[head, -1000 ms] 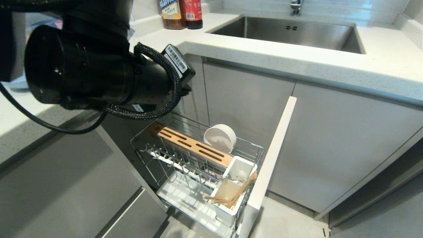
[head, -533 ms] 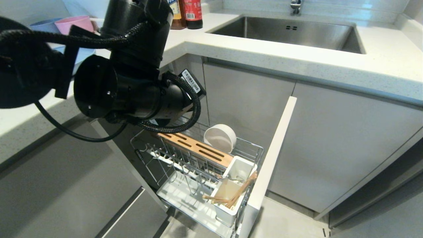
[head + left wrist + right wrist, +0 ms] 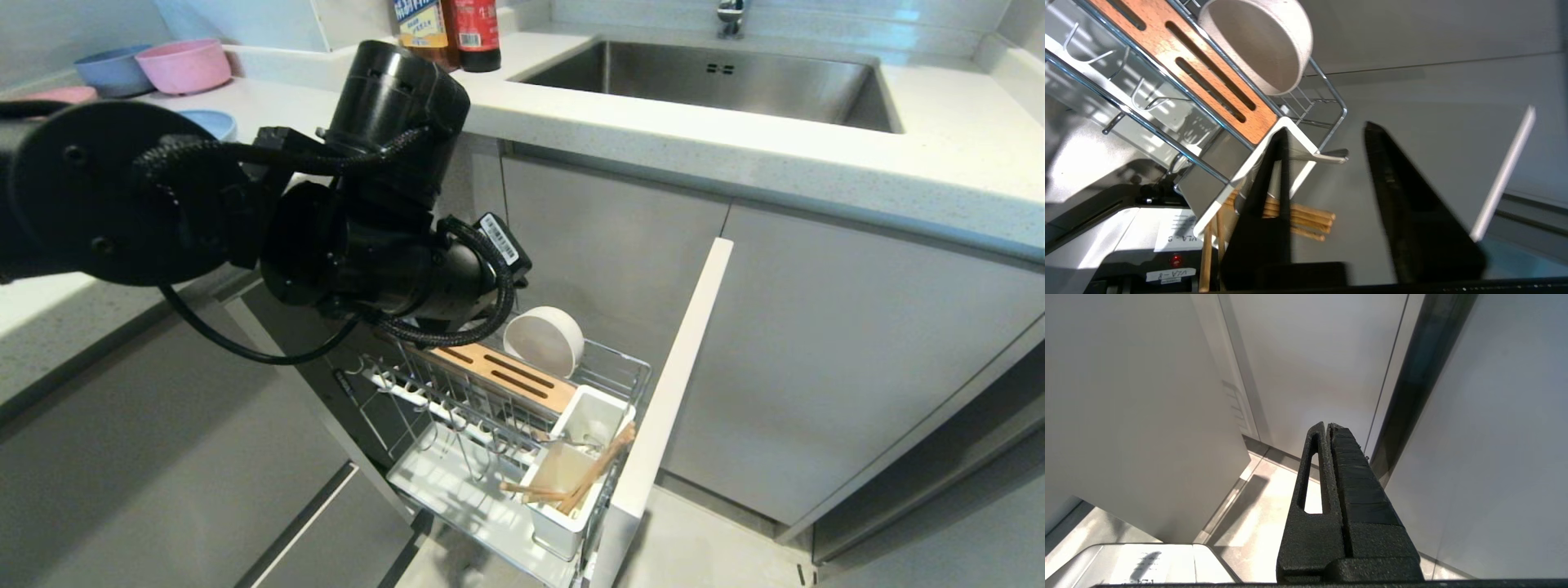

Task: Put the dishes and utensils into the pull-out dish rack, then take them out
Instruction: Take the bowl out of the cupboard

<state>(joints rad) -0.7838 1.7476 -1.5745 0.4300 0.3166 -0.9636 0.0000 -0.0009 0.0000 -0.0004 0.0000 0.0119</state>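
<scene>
Chrome wire of the pull-out dish rack (image 3: 457,408) is sitting lower centre in the head view, the off-white bowl (image 3: 543,340) propped at its back, chopsticks (image 3: 584,482) in the white holder (image 3: 575,469). In the left wrist view, the left gripper (image 3: 1327,134) fingers are standing parted and empty centre frame, below the bowl (image 3: 1261,41); straddling its rim squarely would serve best. In the right wrist view, the right gripper (image 3: 1329,426) fingers are lying closed, parked.

The left arm (image 3: 359,245) hides the rack's (image 3: 457,482) back end (its gripper too); the bowl's (image 3: 1257,41) top is cropped.

Off-white bowl (image 3: 1261,41) on wire rack (image 3: 1167,106)
</scene>
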